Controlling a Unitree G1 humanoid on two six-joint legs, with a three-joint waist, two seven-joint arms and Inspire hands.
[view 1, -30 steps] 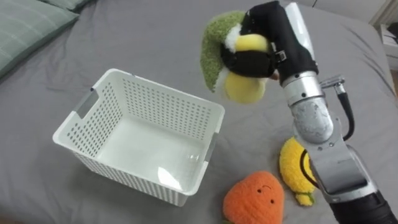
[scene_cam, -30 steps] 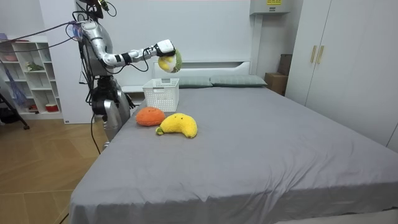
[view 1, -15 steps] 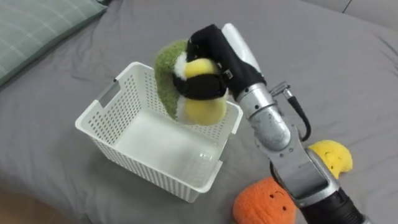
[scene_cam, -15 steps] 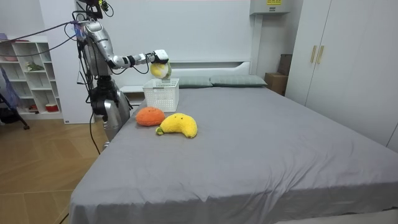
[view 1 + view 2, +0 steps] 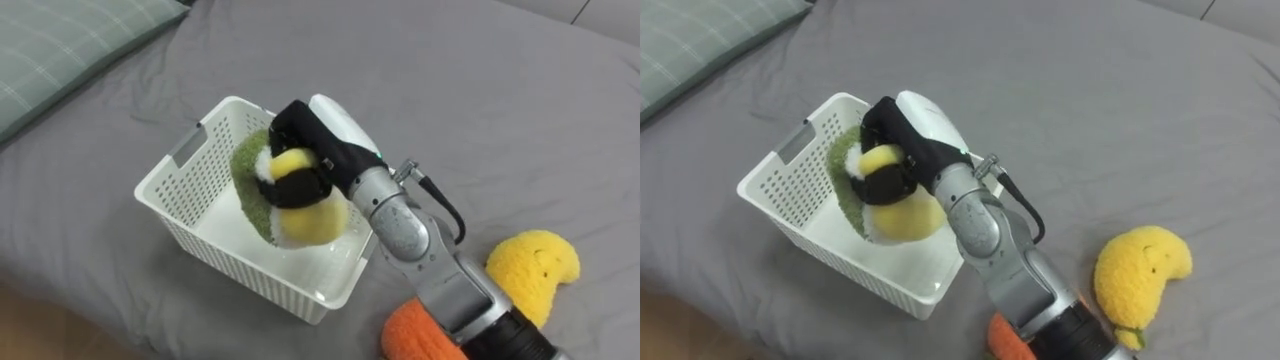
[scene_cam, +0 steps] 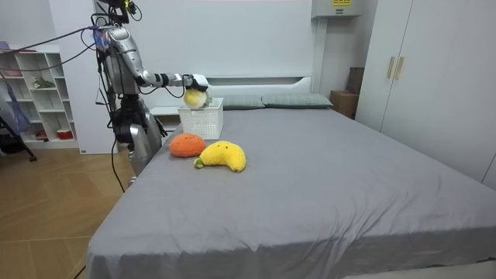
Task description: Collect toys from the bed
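Note:
My right hand (image 5: 312, 155) (image 5: 902, 140) (image 6: 199, 81) is shut on a green and yellow plush toy (image 5: 288, 203) (image 5: 885, 205) (image 6: 194, 98) and holds it just over the white perforated basket (image 5: 195, 225) (image 5: 790, 200) (image 6: 201, 120), its lower part dipping between the basket's walls. A yellow banana-shaped plush (image 5: 533, 272) (image 5: 1140, 270) (image 6: 221, 156) lies on the grey bed to the right. An orange plush (image 5: 425, 335) (image 5: 1008, 340) (image 6: 186, 144) lies near the bed's edge, partly behind my forearm.
A green checked pillow (image 5: 60, 45) (image 5: 695, 35) lies at the upper left. The grey bed (image 6: 310, 186) spreads wide to the room view's right. I stand at the bed's corner beside a white shelf unit (image 6: 39, 97). Wardrobe doors (image 6: 434, 77) stand on the room view's right.
My right hand has carried the green and yellow plush leftward and down, from beside the basket to over its inside. My head camera's picture has shifted too.

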